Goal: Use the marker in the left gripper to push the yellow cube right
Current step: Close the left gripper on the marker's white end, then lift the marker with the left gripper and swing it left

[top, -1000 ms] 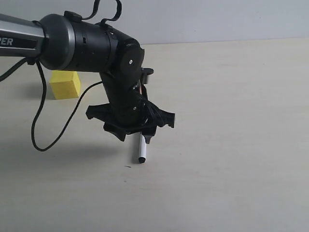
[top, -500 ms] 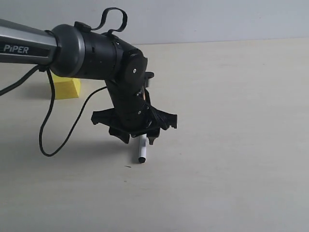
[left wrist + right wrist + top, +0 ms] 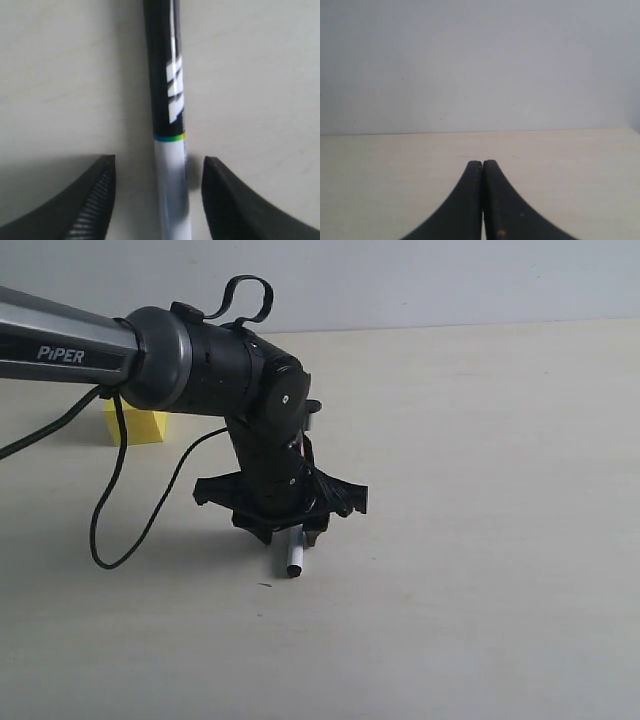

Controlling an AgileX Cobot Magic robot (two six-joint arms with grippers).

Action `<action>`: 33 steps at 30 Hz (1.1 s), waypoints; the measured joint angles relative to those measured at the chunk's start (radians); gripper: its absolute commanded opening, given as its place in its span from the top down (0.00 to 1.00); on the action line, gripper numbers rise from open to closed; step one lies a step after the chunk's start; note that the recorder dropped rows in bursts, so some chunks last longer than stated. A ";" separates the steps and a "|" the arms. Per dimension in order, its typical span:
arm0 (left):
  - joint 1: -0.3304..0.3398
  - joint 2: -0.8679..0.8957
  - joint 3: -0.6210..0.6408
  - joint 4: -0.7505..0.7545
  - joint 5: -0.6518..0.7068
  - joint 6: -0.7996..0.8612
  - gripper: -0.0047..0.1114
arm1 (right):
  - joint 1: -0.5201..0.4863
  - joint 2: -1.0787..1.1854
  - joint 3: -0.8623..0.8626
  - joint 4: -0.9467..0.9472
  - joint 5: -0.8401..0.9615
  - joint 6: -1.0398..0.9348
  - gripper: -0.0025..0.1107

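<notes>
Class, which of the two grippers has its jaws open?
The left gripper: its jaws stand apart either side of the marker; the right gripper has them pressed together.

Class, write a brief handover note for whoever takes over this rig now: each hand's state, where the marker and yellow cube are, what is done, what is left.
The left hand is open, low over the table, a jaw on each side of the marker with gaps; not gripping.
The right hand is shut and empty.
The marker lies flat on the table; the yellow cube sits left of it and farther back in the exterior view, partly behind the arm.
Done: hand lined up on the marker.
Left: grip the marker, bring it to the cube's left side, push the cube right.
</notes>
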 measured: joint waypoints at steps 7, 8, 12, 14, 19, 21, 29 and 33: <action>0.000 0.000 -0.002 0.001 0.017 0.061 0.96 | 0.000 0.000 0.000 0.000 0.000 0.000 0.98; 0.000 -0.002 -0.004 0.001 0.022 0.078 0.96 | 0.000 0.000 0.000 0.000 0.000 0.000 0.98; 0.000 -0.044 -0.044 0.001 0.062 0.176 0.96 | 0.000 0.000 0.000 0.000 0.000 0.000 0.98; 0.000 -0.084 -0.070 0.001 0.108 0.228 0.96 | 0.000 0.000 0.000 0.000 0.000 0.000 0.98; 0.000 -0.189 -0.121 0.013 0.301 0.485 0.96 | 0.000 0.000 0.000 0.000 0.000 0.000 0.98; 0.000 -0.232 -0.126 0.052 0.339 0.567 0.96 | 0.000 0.000 0.000 0.000 0.000 0.000 0.98; 0.088 -0.419 -0.083 0.263 0.365 0.976 0.96 | 0.000 0.000 0.000 0.000 0.000 0.000 0.98; 0.275 -0.497 -0.046 0.255 0.250 1.137 0.96 | 0.000 0.000 0.000 0.000 0.000 0.000 0.98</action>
